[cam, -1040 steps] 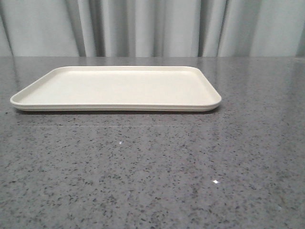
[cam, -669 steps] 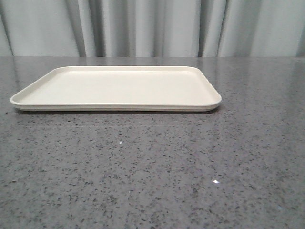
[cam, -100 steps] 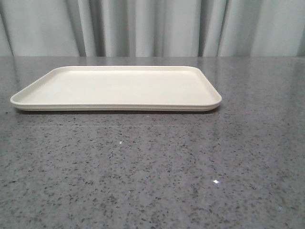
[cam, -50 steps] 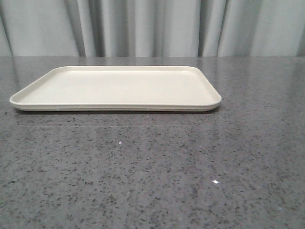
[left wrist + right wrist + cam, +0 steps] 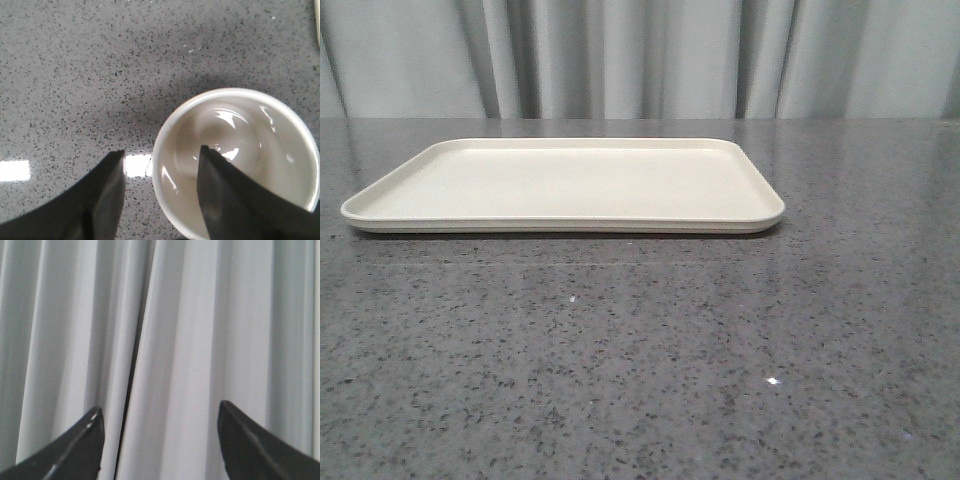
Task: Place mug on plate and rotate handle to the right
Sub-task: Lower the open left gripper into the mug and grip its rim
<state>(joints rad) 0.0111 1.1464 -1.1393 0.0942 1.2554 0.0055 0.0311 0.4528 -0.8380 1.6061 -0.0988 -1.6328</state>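
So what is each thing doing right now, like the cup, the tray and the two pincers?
mug: upright on the table, empty inside, not on the plate yet; handle hidden.
plate: flat on the table, nothing on it.
left pincer: open, one finger inside the mug's mouth, one outside its wall; cannot tell if they touch it.
right pincer: open, holding nothing, pointing at the curtain.

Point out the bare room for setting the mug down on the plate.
The whole plate is bare from rim to rim in the front view. The grey counter in front of it is bare too. The only crowding is off-plate, where the left gripper straddles the mug wall.
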